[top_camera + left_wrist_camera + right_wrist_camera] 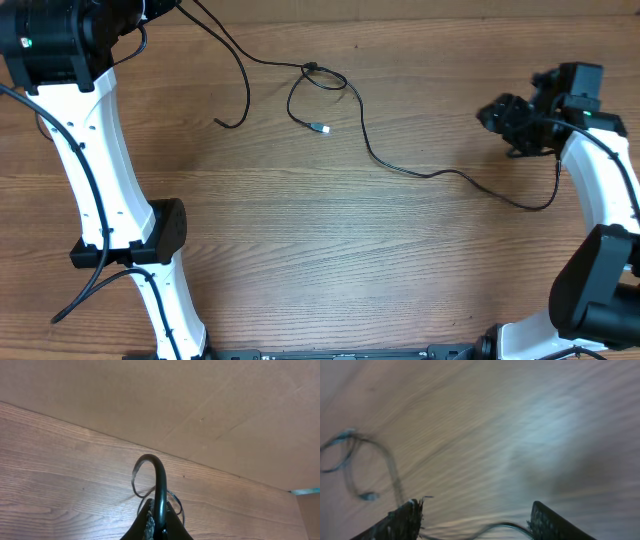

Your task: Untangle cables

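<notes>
— Looking at the cables [400,168], they sprawl across the far side, thin, limp and light.
— Left gripper [157,529] pinches one tight; right gripper [476,510] stands spread, another lying loose between. I'd grab near the plug [320,128], not the slack middle.

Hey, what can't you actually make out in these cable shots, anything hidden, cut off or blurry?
1. Overhead: the left gripper sits beyond the top edge. The cables run off there too, so their count is unclear.
2. Overhead: the crossing near the top is too small to tell knot from overlap.
3. Right wrist: motion blur hides whether a cable touches the right gripper.
</notes>
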`<state>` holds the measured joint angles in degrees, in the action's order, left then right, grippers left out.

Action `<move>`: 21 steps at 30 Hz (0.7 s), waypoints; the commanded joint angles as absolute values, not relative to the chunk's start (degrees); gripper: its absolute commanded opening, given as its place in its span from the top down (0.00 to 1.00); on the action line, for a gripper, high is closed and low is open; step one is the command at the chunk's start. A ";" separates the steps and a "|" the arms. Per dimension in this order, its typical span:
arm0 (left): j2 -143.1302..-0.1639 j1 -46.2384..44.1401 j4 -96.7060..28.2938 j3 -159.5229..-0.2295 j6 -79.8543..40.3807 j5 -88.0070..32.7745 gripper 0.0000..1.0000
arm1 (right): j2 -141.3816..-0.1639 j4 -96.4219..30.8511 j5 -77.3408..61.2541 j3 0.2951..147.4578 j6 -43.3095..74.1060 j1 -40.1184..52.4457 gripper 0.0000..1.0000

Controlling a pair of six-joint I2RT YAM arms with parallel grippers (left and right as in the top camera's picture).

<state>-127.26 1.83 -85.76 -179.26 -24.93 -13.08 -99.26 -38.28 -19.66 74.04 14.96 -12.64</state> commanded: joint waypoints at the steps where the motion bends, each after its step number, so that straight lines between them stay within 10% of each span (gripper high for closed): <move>1: -126.96 0.91 -85.47 -179.19 -23.83 -13.58 0.96 | -98.00 -34.46 -28.08 75.42 13.06 -7.86 0.09; 21: -126.98 0.67 -86.72 -179.19 -23.83 -13.58 0.96 | -113.27 -19.79 -6.87 75.35 -9.54 17.69 0.10</move>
